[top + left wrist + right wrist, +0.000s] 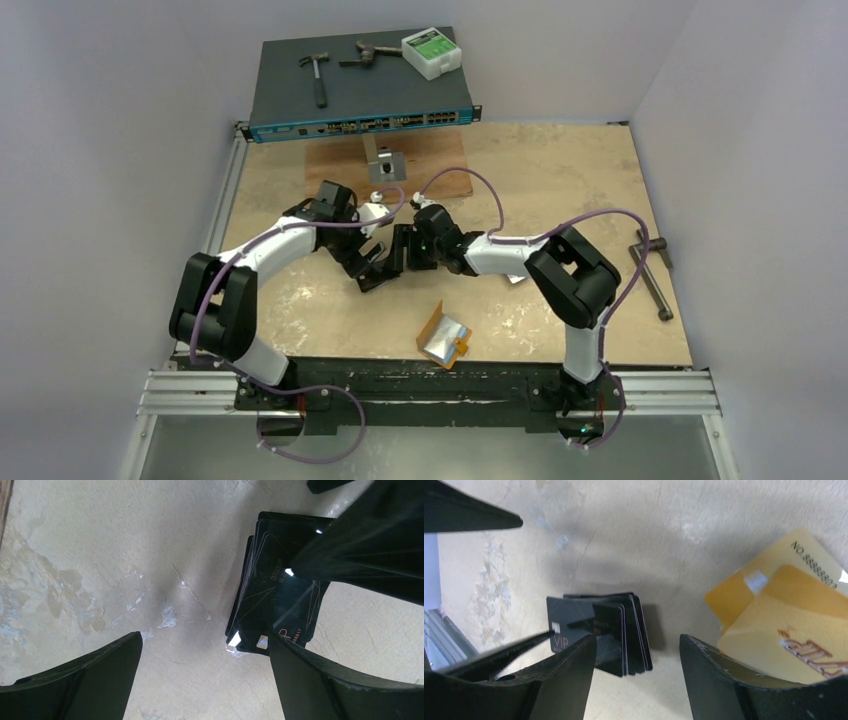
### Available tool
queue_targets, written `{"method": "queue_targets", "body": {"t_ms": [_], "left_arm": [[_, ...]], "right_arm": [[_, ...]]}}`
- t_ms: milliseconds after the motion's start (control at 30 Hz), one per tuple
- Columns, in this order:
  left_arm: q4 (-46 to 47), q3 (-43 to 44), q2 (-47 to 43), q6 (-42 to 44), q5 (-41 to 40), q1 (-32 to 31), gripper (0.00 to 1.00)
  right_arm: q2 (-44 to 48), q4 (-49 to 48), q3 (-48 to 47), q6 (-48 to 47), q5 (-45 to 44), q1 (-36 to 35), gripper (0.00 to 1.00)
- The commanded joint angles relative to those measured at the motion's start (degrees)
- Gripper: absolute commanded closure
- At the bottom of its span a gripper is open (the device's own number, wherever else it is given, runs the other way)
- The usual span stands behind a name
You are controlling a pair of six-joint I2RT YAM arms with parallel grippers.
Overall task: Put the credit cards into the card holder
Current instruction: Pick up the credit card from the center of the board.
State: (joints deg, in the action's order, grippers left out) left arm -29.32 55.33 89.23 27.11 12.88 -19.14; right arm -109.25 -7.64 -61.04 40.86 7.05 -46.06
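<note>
Progress check, judged from how things lie: you are at the start of the job, with no card seen on its way to the card holder (445,335); the holder lies folded open on the table (560,180) near the front edge, between the two arm bases and well apart from both grippers; its inside shows silvery in the top view, and you cannot tell whether that is lining or a card already seated. Both arms meet over mid-table above the fanned pile of black cards (277,595); the left gripper (202,640) has its jaws spread wide and holds nothing, one finger just beside the pile's near edge, the other out over bare table; the right gripper (638,640) also has its jaws parted with nothing between them, and the pile sits half under one of its fingers; seen from the left wrist, a right finger tip reaches over the pile's far corner, contact not resolvable. Two orange-gold cards (784,610) lie overlapped just beside the right gripper, untouched. Left to do, by your reckoning: lift or separate a card, carry it to the holder, slot it in, then repeat for every pile.
</note>
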Motion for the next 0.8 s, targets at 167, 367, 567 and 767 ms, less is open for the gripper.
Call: {"method": "queue_targets", "body": {"t_ms": [167, 367, 567, 767], "left_arm": [[-1.6, 0.4, -3.2, -0.6, 6.6, 5.1, 0.03], [-3.3, -0.1, -4.7, -0.8, 7.7, 6.0, 0.04], [-3.7, 0.6, -4.4, -1.7, 7.6, 6.0, 0.04], [-4.0, 0.9, -3.9, -2.5, 8.7, 6.0, 0.05]], "right_arm": [[-4.1, 10.3, -5.8, 1.3, -10.6, -4.0, 0.42], [-4.0, 14.6, -6.3, 1.5, -15.1, -6.2, 0.48], [-2.6, 17.9, -5.5, 1.9, -19.2, -8.2, 0.50], [-1.0, 19.0, -3.2, 3.8, -20.1, -8.5, 0.47]]}}
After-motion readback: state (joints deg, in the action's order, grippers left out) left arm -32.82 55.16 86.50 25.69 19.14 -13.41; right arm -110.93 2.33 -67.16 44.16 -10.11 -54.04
